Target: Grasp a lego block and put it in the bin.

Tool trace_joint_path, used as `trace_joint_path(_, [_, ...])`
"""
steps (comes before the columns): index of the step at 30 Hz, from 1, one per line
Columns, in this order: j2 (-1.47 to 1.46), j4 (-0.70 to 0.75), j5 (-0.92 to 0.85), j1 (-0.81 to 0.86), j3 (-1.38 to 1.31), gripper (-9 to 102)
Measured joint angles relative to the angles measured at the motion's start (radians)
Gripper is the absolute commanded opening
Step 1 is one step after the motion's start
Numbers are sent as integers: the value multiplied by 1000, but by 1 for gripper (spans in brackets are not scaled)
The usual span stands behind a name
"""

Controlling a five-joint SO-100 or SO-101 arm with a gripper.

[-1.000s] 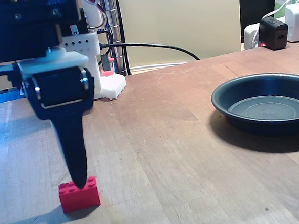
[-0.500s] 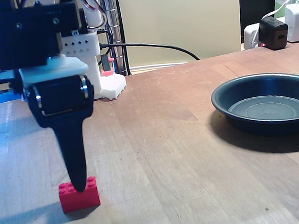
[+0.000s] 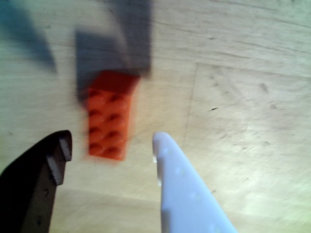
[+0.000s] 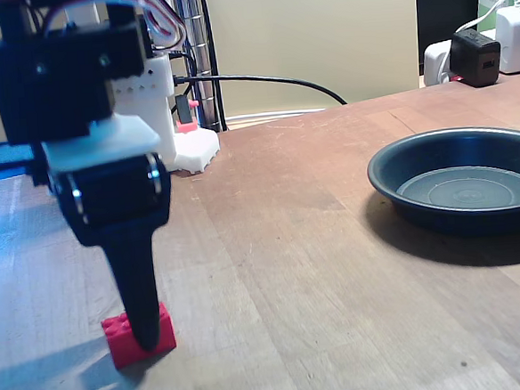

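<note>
The red lego block (image 3: 109, 115) lies flat on the wooden table, studs up. In the wrist view it sits just ahead of my open gripper (image 3: 111, 140), between the black finger (image 3: 41, 174) on the left and the white finger (image 3: 180, 189) on the right, touching neither. In the fixed view the gripper (image 4: 145, 332) points straight down, its black finger tip in front of the lego block (image 4: 122, 334) at the near left. The bin (image 4: 460, 190), a shallow dark round pan, rests far to the right.
The arm's white base (image 4: 170, 121) stands at the back left with a black cable (image 4: 261, 77) running right. A black charger cube (image 4: 475, 55) and white plugs (image 4: 517, 34) sit behind the bin. Bare wood lies between block and bin.
The gripper has sunk lower over the block, its black finger now covering more of the brick's front. The block has turned slightly where it lies.
</note>
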Motion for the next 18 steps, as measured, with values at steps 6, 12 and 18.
trace_joint_path(6, [-44,-44,0,0,0,15])
trace_joint_path(12, [-46,-48,0,0,0,10])
trace_joint_path(18, [-46,-48,0,0,-2,-1])
